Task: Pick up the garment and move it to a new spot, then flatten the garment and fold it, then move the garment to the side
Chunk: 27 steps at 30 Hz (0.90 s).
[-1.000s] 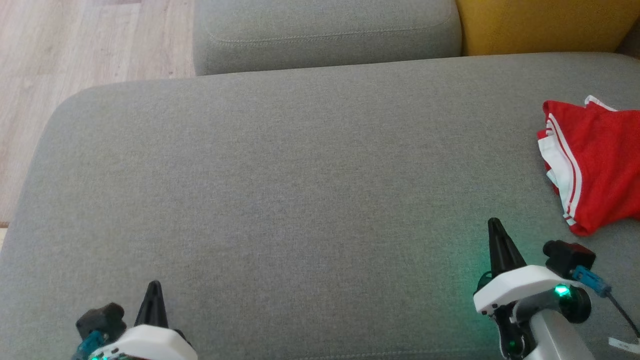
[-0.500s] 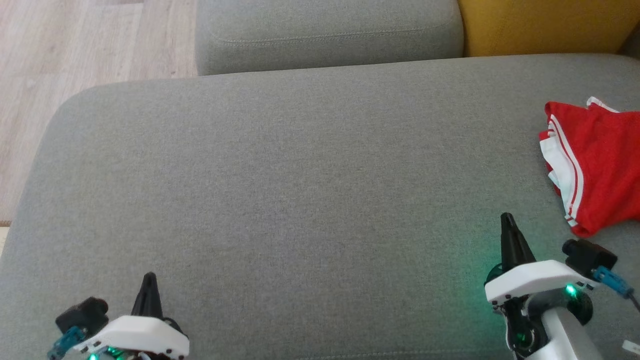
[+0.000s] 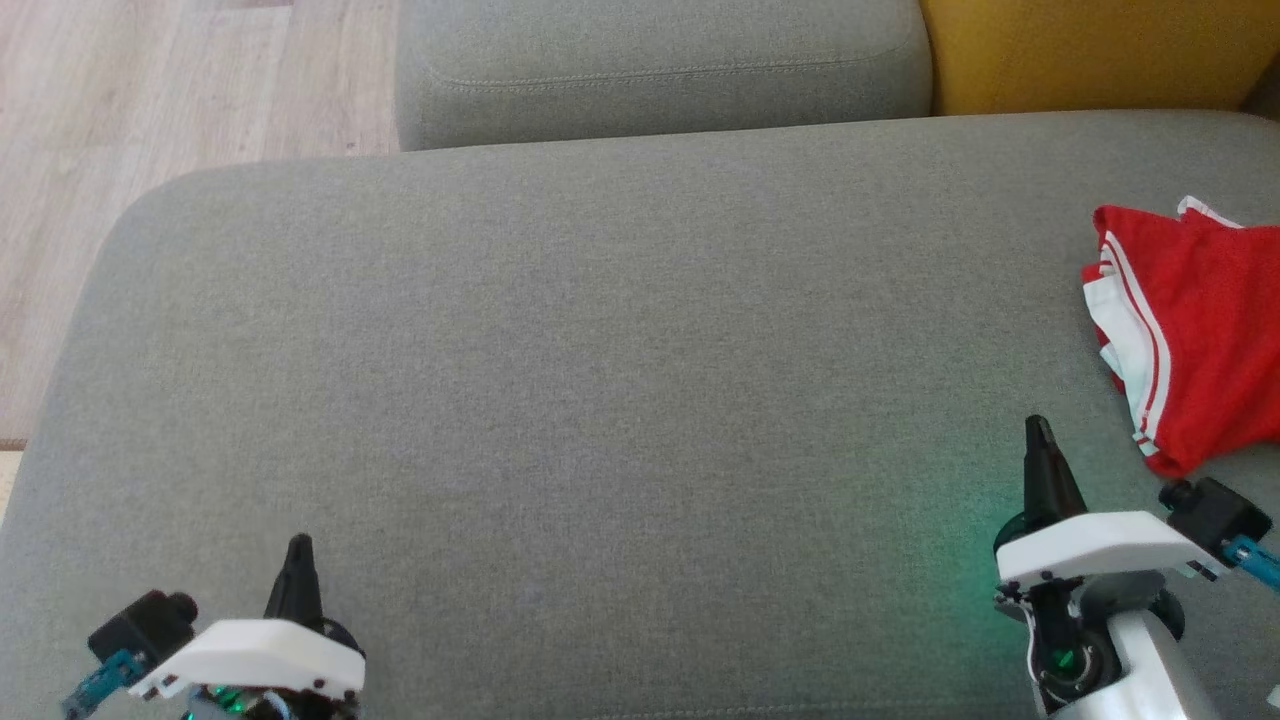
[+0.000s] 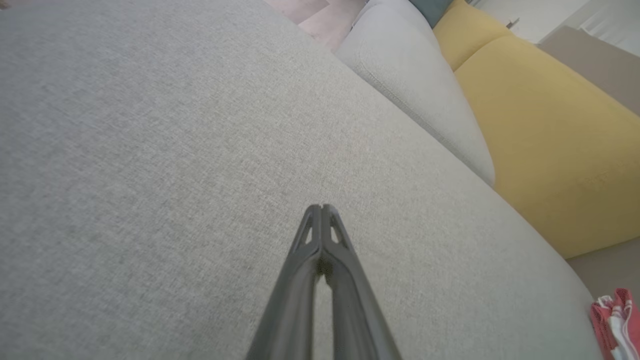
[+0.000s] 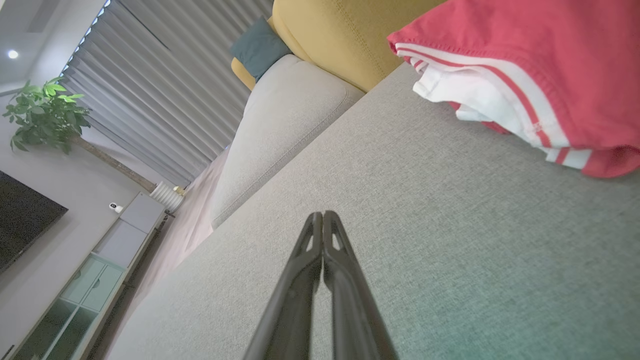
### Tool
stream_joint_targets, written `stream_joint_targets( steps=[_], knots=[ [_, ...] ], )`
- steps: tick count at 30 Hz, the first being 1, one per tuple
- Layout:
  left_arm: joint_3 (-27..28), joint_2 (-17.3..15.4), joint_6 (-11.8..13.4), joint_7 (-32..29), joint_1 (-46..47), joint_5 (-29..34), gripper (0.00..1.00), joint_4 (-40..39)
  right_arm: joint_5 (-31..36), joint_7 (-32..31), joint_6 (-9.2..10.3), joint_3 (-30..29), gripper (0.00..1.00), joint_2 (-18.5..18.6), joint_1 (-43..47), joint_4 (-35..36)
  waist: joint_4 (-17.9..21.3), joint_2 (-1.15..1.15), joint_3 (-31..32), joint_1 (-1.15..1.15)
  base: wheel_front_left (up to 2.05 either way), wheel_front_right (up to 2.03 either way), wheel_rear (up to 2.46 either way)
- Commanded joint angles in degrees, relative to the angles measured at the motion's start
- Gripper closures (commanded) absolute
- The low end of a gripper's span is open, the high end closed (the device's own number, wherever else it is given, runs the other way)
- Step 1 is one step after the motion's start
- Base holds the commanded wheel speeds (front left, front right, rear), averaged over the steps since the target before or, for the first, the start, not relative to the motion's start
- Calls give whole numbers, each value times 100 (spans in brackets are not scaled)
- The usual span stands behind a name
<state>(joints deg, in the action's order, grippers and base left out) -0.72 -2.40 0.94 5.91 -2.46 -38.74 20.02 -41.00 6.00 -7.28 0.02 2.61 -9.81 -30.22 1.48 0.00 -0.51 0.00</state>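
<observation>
The garment (image 3: 1205, 330), red with white striped trim, lies bunched and folded at the right edge of the grey sofa seat (image 3: 600, 380); it also fills the upper right of the right wrist view (image 5: 530, 75) and peeks in at the left wrist view's lower right corner (image 4: 612, 320). My right gripper (image 3: 1038, 428) is shut and empty, hovering over the seat just left of and nearer than the garment. The left gripper (image 3: 298, 546) is shut and empty too, low at the front left. Both wrist views show the fingertips pressed together (image 4: 322, 207) (image 5: 322, 215).
A grey back cushion (image 3: 660, 70) and a yellow cushion (image 3: 1090, 50) bound the seat at the far side. Wooden floor (image 3: 150, 120) lies beyond the seat's left edge. A plant (image 5: 45, 112), a low cabinet (image 5: 85, 280) and curtains stand farther off.
The right gripper has drifted right and slightly forward, toward the garment. The left gripper has turned a little, almost in place. The garment lies as before.
</observation>
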Motion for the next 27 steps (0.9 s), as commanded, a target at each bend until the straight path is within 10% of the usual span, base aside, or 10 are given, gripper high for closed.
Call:
stream_joint_targets(
  steps=[1, 27],
  knots=[
    [168, -39, -55, -41, 336, -215, 100, -227, -212, -41, -9, 10, 100, 21, -91, 270, -4, 0, 1, 0, 0, 0, 0],
    [360, -42, -325, -453, 518, -1972, 100, -353, -1894, -456, -13, -218, 100, 23, 65, 733, -53, 0, 12, 0, 0, 0, 0]
  ],
)
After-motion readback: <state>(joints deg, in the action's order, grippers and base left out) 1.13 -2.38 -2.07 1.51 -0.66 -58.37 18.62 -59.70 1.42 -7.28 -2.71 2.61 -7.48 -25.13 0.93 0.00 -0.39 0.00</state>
